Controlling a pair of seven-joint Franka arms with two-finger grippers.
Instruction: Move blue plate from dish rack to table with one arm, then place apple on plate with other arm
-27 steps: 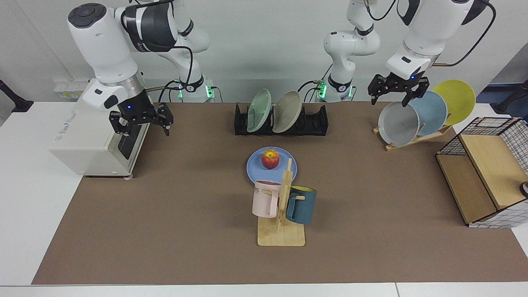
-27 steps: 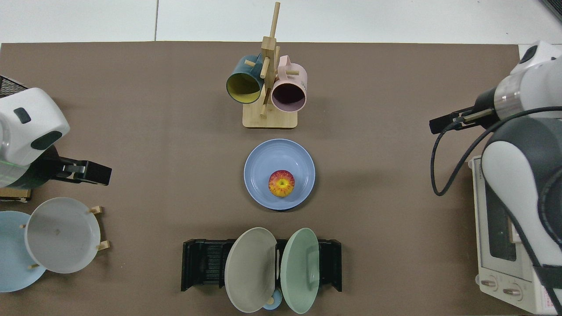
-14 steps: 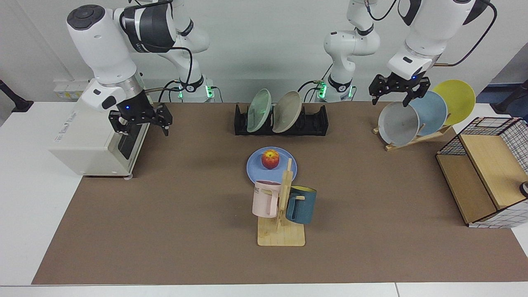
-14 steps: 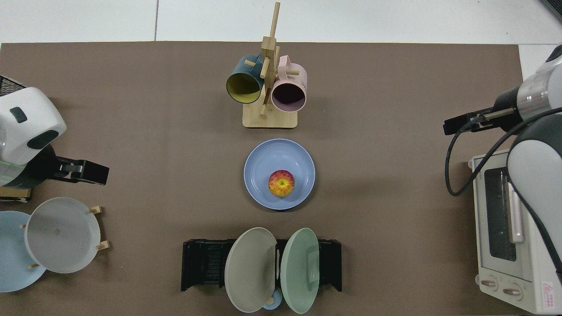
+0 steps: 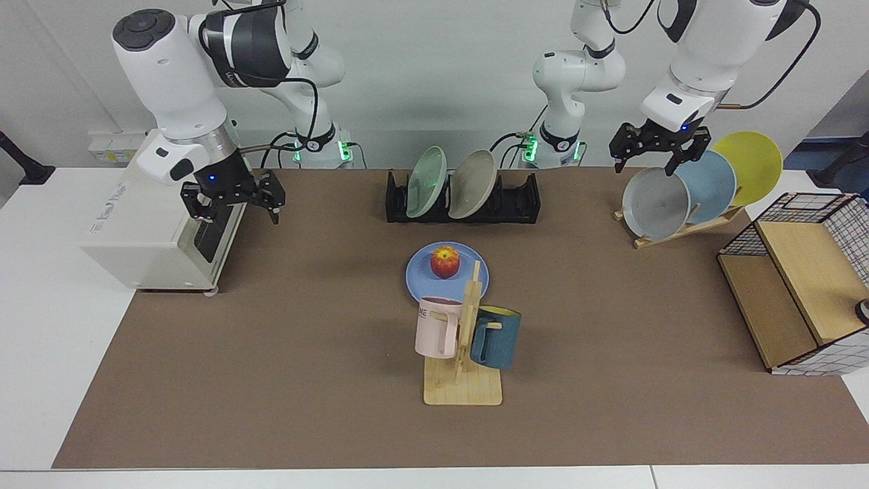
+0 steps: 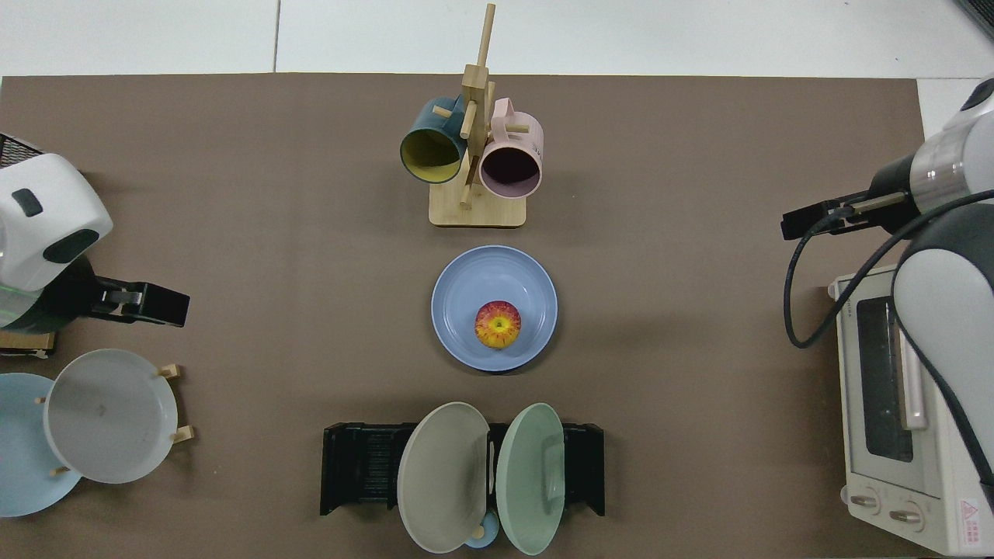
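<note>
Resting flat on the table (image 5: 285, 380) at mid-mat, the blue plate (image 5: 419, 278) carries the apple (image 5: 445, 261), which sits toward the plate's 6 o'clock in the top view. The dish rack (image 5: 519, 200), at 12 o'clock of the plate in the facing view, holds a green and a beige plate. The right gripper (image 5: 232, 205) hangs beside the toaster oven (image 5: 146, 234), fingers apart and empty. The left gripper (image 5: 658, 156) hovers above the grey plate (image 5: 655, 204) on the wooden stand, fingers likewise spread.
</note>
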